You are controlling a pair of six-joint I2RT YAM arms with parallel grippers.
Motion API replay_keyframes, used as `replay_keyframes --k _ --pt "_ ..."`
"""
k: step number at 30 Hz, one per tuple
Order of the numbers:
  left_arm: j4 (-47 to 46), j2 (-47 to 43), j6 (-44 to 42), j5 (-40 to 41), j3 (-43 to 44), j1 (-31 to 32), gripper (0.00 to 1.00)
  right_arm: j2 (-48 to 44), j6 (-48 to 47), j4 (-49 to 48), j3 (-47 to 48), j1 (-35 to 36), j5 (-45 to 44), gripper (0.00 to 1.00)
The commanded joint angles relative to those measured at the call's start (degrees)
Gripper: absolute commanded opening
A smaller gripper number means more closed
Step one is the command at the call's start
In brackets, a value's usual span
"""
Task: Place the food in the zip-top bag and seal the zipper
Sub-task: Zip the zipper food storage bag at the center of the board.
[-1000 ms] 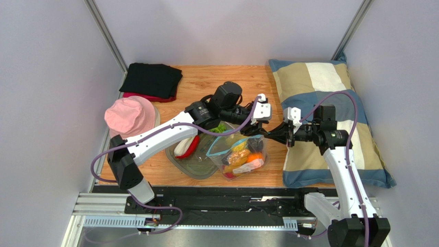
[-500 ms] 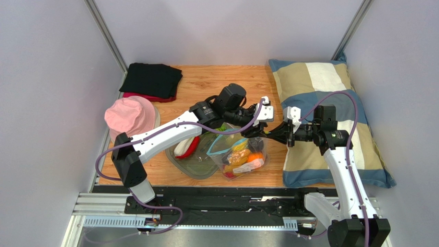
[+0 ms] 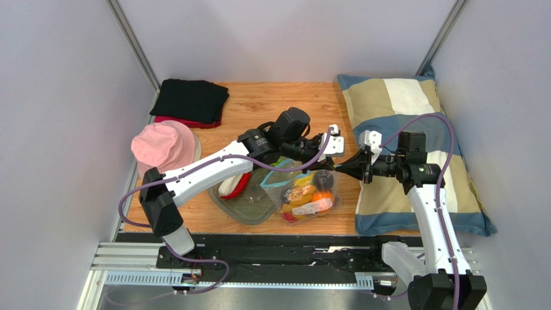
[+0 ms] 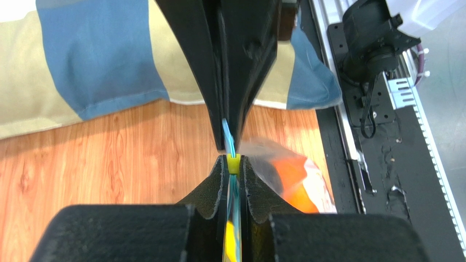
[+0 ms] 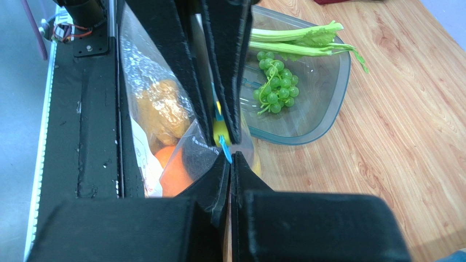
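Both sets of jaws are pressed shut on the blue zipper [image 4: 227, 132]. The left gripper [image 4: 233, 170] and right gripper [image 5: 229, 162] pinch it tip to tip at one end of the zip-top bag [image 3: 304, 197], which sits on the wooden table [image 3: 271, 103] beside the clear tray [image 5: 314, 112], orange pieces [image 5: 174, 179] inside. Sealing appears under way, though green grapes [image 5: 272, 84] lie in the tray. Next, one pinch likely needs to slide along the strip while the other anchors it. A striped pillow [image 3: 414, 110], pink hat [image 3: 163, 145] and black cloth [image 3: 191, 98] lie around.
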State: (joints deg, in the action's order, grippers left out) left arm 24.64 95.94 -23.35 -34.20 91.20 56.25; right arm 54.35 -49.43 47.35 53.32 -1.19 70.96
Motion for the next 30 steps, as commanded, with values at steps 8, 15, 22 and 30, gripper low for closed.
replay_keyframes --k 8,15,22,30 --pt "12.09 -8.05 2.08 4.22 -3.66 -2.28 0.08 0.41 3.55 -2.53 2.32 -6.54 0.23 0.0" --pt "17.18 -11.38 0.68 5.8 -4.54 -4.04 0.07 0.32 2.76 -2.79 1.17 -7.86 -1.0 0.0" --pt "21.41 -15.87 0.41 7.82 -8.05 -4.92 0.08 0.94 3.2 -3.14 0.91 -11.11 -3.02 0.0" --pt "28.52 -23.86 0.77 8.8 -14.63 -7.47 0.08 0.41 4.43 -4.28 0.64 -13.93 -5.04 0.0"
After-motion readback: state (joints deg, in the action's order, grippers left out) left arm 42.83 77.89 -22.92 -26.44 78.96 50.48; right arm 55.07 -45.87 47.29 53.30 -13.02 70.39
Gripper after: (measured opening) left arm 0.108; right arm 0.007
